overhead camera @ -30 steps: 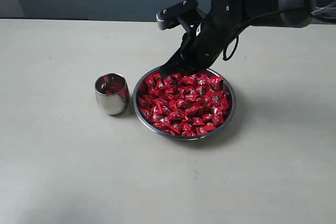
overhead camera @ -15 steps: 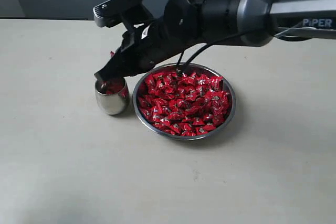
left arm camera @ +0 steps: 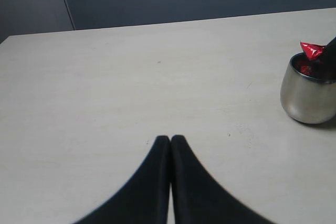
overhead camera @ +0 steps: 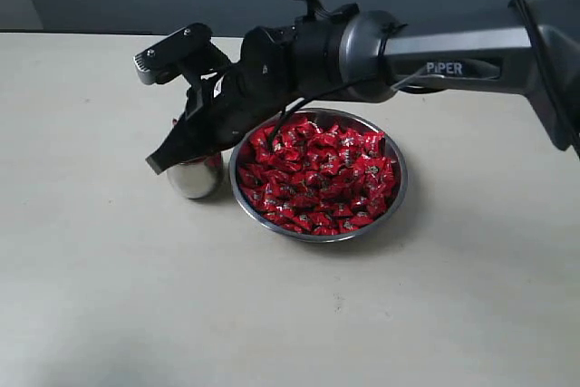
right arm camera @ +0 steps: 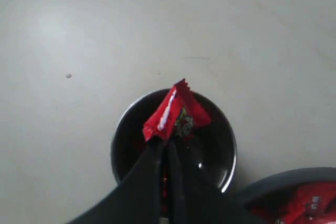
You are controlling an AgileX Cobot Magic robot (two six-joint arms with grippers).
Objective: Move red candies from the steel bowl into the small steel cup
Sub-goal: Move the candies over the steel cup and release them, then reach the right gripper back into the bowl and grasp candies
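**A:** Got one shiny red crinkle-wrapped candy (right arm camera: 176, 113) pinched by its lower edge in the right gripper (right arm camera: 167, 144), hanging right over the mouth of the small rounded steel cup (right arm camera: 216, 148). Safe to let go?

**B:** Probably, but wouldn't relax yet. Only gripping a corner of wrapper, with the gripper closed to a sliver. Most of the candy sticks out past the tips. Could easily flip sideways on release and land on the pale counter (overhead camera: 109, 296) instead of inside. Also watching for wrapper clinging to a pad on opening.

**A:** Worried about the cup itself?

**B:** A bit. Tips parked very close to the rim. Easy to tip that light-looking cup with a nudge lower or sideways, or shove it into the wide shallow steel bowl (overhead camera: 400, 178) just beside it.

**A:** Anything in the cup already?

**B:** Looks like some red down inside, can't count it. Loads more red candies (overhead camera: 317, 178) heaped in the bowl, so nowhere near done, by my guess.

**A:** And the left gripper (left arm camera: 170, 141)?

**B:** Closed tight on nothing, over the counter and apart from the cup. No trouble expected there.
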